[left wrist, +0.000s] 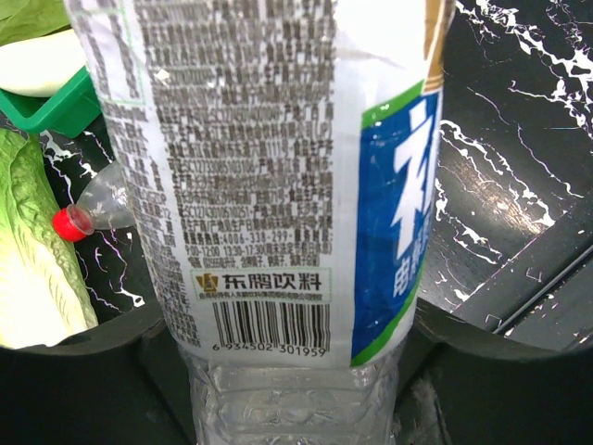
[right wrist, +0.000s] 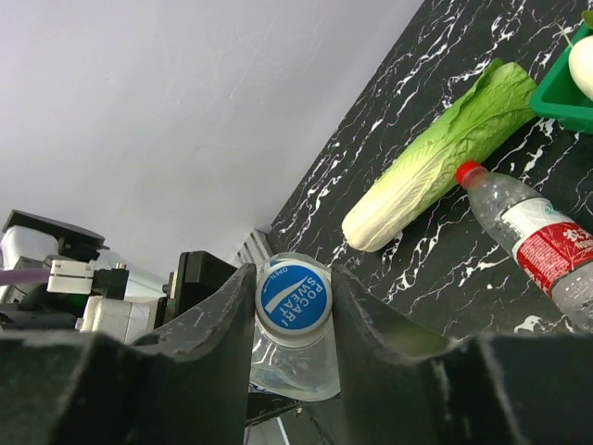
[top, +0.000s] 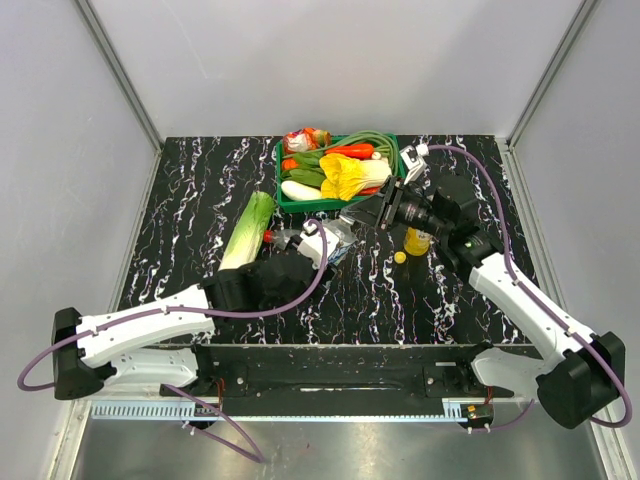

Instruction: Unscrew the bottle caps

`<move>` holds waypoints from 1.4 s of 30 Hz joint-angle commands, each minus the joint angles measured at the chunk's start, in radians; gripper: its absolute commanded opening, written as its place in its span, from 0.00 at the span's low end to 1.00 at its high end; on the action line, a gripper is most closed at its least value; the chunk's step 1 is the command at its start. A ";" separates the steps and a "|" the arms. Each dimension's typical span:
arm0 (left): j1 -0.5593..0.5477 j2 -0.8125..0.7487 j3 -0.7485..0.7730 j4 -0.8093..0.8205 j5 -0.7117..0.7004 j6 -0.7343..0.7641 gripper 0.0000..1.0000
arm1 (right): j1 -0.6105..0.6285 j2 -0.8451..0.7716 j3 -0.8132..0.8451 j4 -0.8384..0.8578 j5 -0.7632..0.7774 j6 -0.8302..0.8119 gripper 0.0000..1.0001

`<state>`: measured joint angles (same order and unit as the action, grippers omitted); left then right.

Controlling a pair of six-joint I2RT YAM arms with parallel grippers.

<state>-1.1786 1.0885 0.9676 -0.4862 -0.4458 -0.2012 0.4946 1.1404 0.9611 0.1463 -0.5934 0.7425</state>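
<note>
My left gripper [top: 318, 240] is shut on the body of a clear bottle [left wrist: 269, 185] with a white and blue label, held off the table. My right gripper [right wrist: 293, 298] is shut on that bottle's white cap with a blue top [right wrist: 293, 295]; it shows in the top view [top: 375, 214] too. A second clear bottle [right wrist: 533, 232] lies on the table with its red cap [right wrist: 470, 172] on, also seen in the left wrist view [left wrist: 67, 223]. A loose yellow cap [top: 400, 256] lies on the table beside a yellow bottle [top: 417, 240].
A long cabbage [top: 247, 230] lies left of the bottles. A green basket [top: 279, 180] full of vegetables stands at the back centre, close behind the grippers. Grey walls enclose the black marbled table [top: 200, 200].
</note>
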 commanded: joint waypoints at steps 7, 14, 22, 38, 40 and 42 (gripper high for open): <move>-0.007 0.017 0.037 0.006 -0.018 -0.007 0.03 | -0.001 -0.008 0.018 0.067 -0.075 -0.012 0.05; 0.042 -0.002 -0.003 0.072 0.178 -0.007 0.01 | -0.001 -0.051 -0.008 0.071 -0.088 -0.089 0.00; 0.212 -0.119 -0.150 0.283 0.743 -0.029 0.01 | -0.002 -0.114 -0.028 0.127 -0.178 -0.155 0.00; 0.247 -0.211 -0.250 0.642 1.426 -0.113 0.01 | -0.001 -0.234 -0.088 0.452 -0.420 -0.106 0.00; 0.247 -0.214 -0.250 0.672 1.463 -0.130 0.01 | -0.001 -0.248 -0.096 0.489 -0.425 -0.095 0.00; 0.247 -0.214 -0.248 0.693 1.499 -0.141 0.01 | -0.001 -0.261 -0.101 0.510 -0.422 -0.094 0.00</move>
<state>-0.9199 0.9035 0.7223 0.0536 0.8268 -0.3367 0.4980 0.9016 0.8730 0.5095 -1.0203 0.6346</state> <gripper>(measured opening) 0.638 0.339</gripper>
